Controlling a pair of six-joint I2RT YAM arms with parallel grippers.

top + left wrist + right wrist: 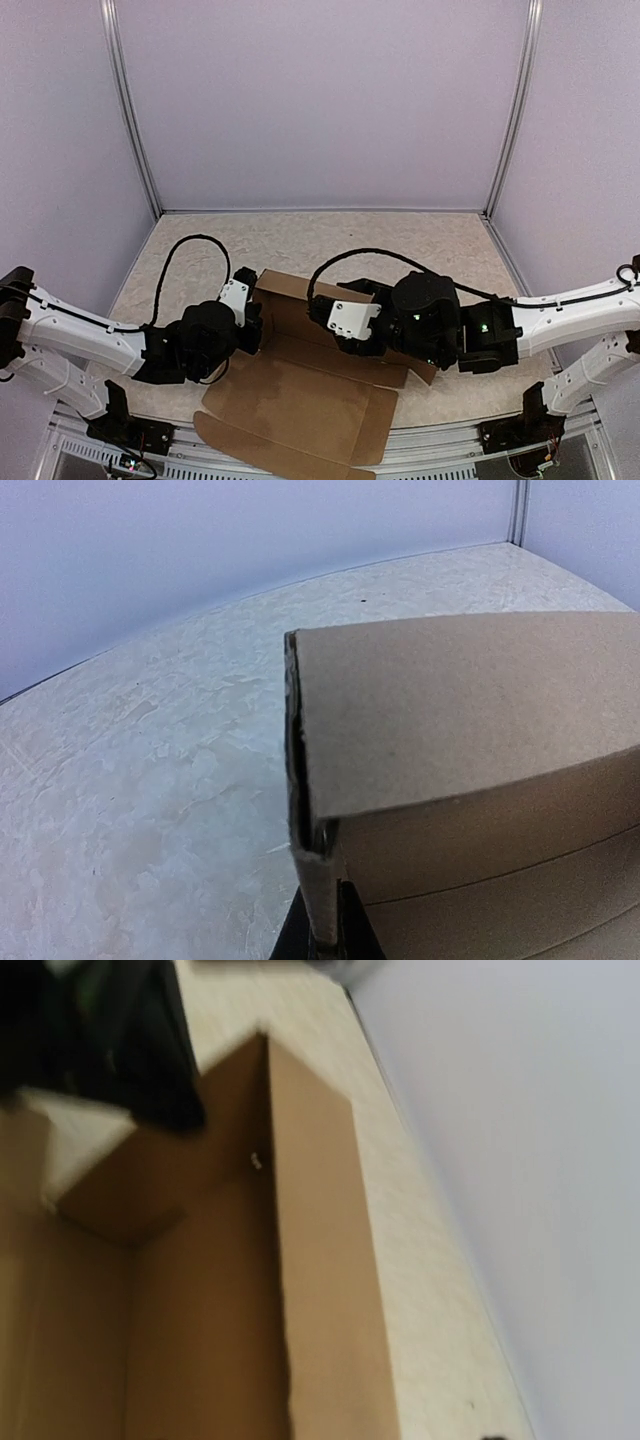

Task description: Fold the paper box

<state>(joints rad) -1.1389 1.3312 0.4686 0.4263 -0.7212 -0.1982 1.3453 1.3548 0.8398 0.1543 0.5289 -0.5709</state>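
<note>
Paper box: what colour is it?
The paper box is plain brown, unprinted; clearest in the top view.

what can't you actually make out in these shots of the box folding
1. The right gripper: open or shut is unclear. In the top view its own body partly hides the jaws, and its wrist view shows no fingers.
2. The box, right wall: top view, covered by the right arm.
3. The left gripper: left wrist view, the bottom edge cuts off all but the tips pinching the box wall.
4. The dark shape: right wrist view, too blurred to name.
</note>
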